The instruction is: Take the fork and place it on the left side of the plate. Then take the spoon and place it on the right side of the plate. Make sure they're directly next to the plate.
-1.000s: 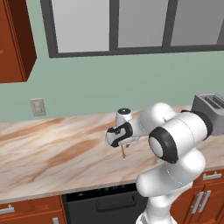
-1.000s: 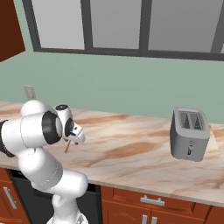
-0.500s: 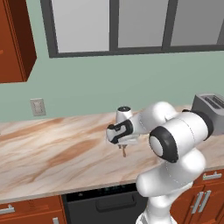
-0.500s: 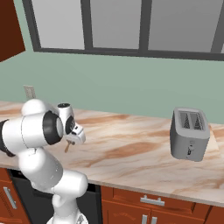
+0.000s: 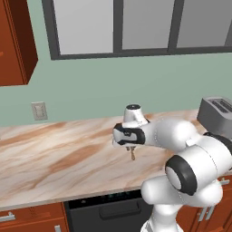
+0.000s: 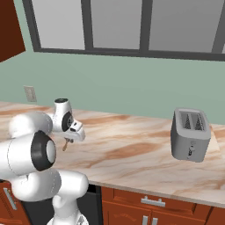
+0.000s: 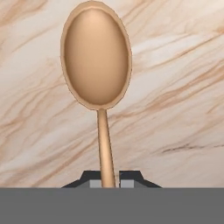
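Left base view: hand (image 5: 131, 147) low over the marble tabletop (image 5: 54, 158), closed on the spoon (image 5: 132, 154), which hangs just beneath; worth lifting straight and keeping the grip steady before carrying. Plenty of bare tabletop to the left, toaster (image 5: 216, 111) well apart on the right. Right base view: spoon (image 6: 66, 144) under the hand (image 6: 70, 139), over about the middle of the tabletop's depth, well back from the front edge. Hand view: fingertips (image 7: 94, 178) pinched on the thin handle end, oval bowl of the spoon (image 7: 96, 57) far out ahead, prone to swinging; slow moves advised.
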